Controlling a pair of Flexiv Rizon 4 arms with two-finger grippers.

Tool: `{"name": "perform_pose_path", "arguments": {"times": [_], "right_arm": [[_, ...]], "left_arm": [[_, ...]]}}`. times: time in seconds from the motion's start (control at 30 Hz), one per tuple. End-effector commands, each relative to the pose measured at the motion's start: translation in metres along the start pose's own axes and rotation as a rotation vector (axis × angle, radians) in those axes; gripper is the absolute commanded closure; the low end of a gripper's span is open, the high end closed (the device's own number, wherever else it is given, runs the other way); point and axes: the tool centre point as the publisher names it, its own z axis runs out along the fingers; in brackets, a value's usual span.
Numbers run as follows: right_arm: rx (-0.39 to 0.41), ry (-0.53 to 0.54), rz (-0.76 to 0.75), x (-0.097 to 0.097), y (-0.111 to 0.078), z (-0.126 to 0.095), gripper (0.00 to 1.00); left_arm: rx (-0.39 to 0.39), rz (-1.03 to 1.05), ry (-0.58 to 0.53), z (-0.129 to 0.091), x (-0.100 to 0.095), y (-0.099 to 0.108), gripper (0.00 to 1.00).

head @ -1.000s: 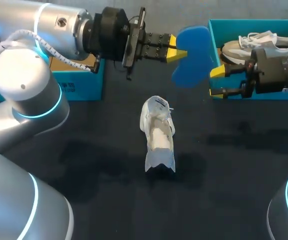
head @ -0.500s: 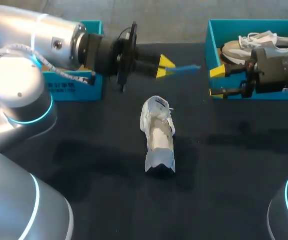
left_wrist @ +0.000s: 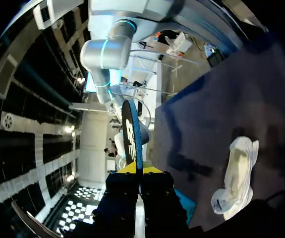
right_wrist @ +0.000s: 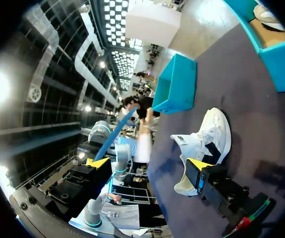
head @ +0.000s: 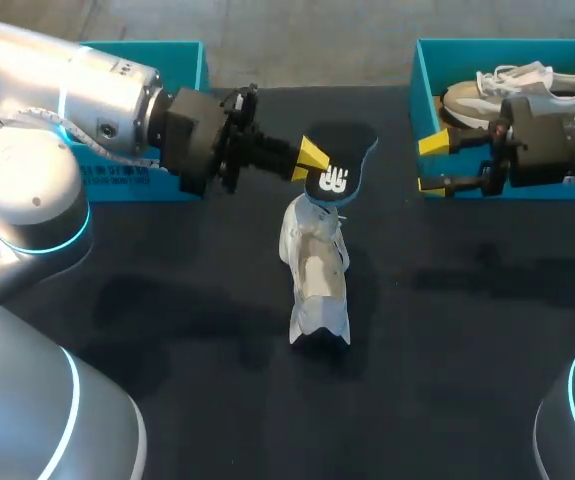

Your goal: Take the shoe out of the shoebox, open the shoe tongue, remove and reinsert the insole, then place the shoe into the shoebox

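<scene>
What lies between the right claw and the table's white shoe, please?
In the head view, only bare black tabletop separates the right claw from that white shoe.

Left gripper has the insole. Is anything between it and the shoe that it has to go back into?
Nothing visible. The insole, pinched in the left gripper, hangs just over the far end of the shoe, with no object between them. The right gripper is off to the side by the right shoebox, open.
</scene>
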Motion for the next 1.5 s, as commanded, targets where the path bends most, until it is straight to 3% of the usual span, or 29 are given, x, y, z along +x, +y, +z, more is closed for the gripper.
{"name": "perform_pose_path", "arguments": {"times": [0.03, 0.57, 0.83, 1.07, 1.17, 1.23, 1.47, 1.5], "right_arm": [[-0.032, 0.003, -0.003, 0.007, 0.003, -0.002, 0.0], [-0.089, 0.037, -0.024, 0.024, 0.019, 0.003, 0.0], [-0.05, 0.064, -0.025, 0.026, 0.023, 0.018, 0.0], [-0.008, 0.085, -0.023, 0.026, 0.027, 0.032, 0.03], [0.001, 0.089, -0.024, 0.026, 0.03, 0.036, 0.22], [0.001, 0.092, -0.024, 0.027, 0.031, 0.037, 0.51], [0.004, 0.095, -0.018, 0.026, 0.033, 0.038, 0.84], [0.002, 0.098, -0.014, 0.025, 0.033, 0.038, 0.96]], "left_arm": [[-0.084, 0.352, 0.021, 0.008, 0.008, 0.013, 1.0], [-0.099, 0.319, 0.037, 0.041, 0.041, 0.045, 1.0], [-0.089, 0.322, 0.048, 0.064, 0.049, 0.055, 1.0], [-0.122, 0.349, 0.041, 0.073, 0.045, 0.059, 1.0], [-0.146, 0.352, 0.035, 0.074, 0.047, 0.06, 1.0], [-0.161, 0.349, 0.033, 0.076, 0.047, 0.059, 1.0], [-0.17, 0.34, 0.031, 0.076, 0.051, 0.056, 1.0], [-0.172, 0.339, 0.03, 0.076, 0.051, 0.056, 1.0]]}}
